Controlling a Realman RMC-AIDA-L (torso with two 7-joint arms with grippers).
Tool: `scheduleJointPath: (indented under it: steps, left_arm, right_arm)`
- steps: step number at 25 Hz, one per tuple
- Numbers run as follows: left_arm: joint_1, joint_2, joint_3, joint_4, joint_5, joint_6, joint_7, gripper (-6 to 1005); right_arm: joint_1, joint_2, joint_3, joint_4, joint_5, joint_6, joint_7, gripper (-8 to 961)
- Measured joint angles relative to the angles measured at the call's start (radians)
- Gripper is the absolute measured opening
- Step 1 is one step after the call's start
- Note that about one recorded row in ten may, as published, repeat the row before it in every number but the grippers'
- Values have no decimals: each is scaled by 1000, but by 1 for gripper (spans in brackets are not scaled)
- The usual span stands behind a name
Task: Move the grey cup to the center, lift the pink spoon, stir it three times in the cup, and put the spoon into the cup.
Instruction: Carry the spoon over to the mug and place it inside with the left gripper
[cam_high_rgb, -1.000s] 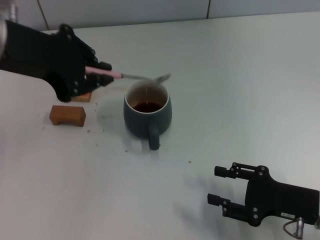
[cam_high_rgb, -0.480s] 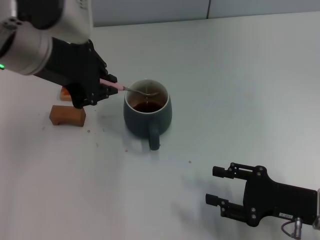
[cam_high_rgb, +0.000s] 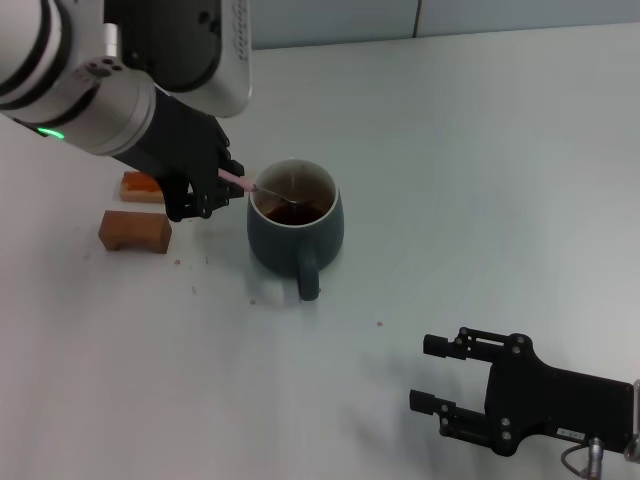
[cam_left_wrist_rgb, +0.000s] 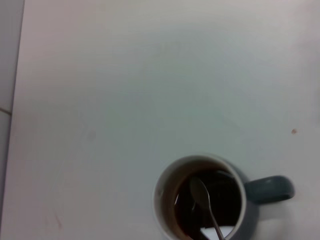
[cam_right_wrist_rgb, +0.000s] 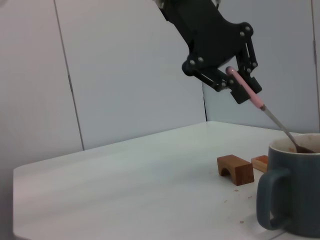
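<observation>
Toward the left half of the tabletop (cam_high_rgb: 480, 150), in the head view, the grey cup (cam_high_rgb: 295, 232) stands upright with its handle turned to the near edge. The left tool (cam_high_rgb: 212, 190) sits just beside the cup's left side, clamped on the pink handle of the spoon (cam_high_rgb: 262, 192), whose metal bowl dips over the rim into the dark liquid. Two brown blocks (cam_high_rgb: 135, 230) lie nearer the left edge, close behind the tool. The right tool (cam_high_rgb: 450, 380) rests idle by the near right corner, its fingers spread apart and holding nothing.

In the left wrist view, the cup (cam_left_wrist_rgb: 165, 187) is seen from straight above; the spoon (cam_left_wrist_rgb: 204, 199) lies well inside the rim, its bowl near the middle of the liquid.

In the right wrist view, the left tool (cam_right_wrist_rgb: 240, 86) hangs above and behind the cup (cam_right_wrist_rgb: 295, 192), the spoon (cam_right_wrist_rgb: 270, 116) slanting down steeply from it into the mouth.

The stirring looks to be the step in hand. Doing it well likely calls for small, slow circles kept inside the rim, so the shaft does not pry at the wall and shove or tip the cup, and for a steady height so the liquid does not slop over.
</observation>
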Motion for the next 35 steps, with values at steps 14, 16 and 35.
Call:
scheduleJointPath:
  steps: [14,16,35]
  left_arm:
    - [-28,0,51,-52,48,-48,-14,192]
    - [-31,0,53,-56,53,-52,-15,194]
    - [-40,-1,122,-32,85,-17,-40,211]
  right_arm:
    - [-3,2,0,0,1,-5,0,625]
    - [-3,2,0,0,1,-5,0,625]
    - [-3,0,0,17,1,-7,0,624]
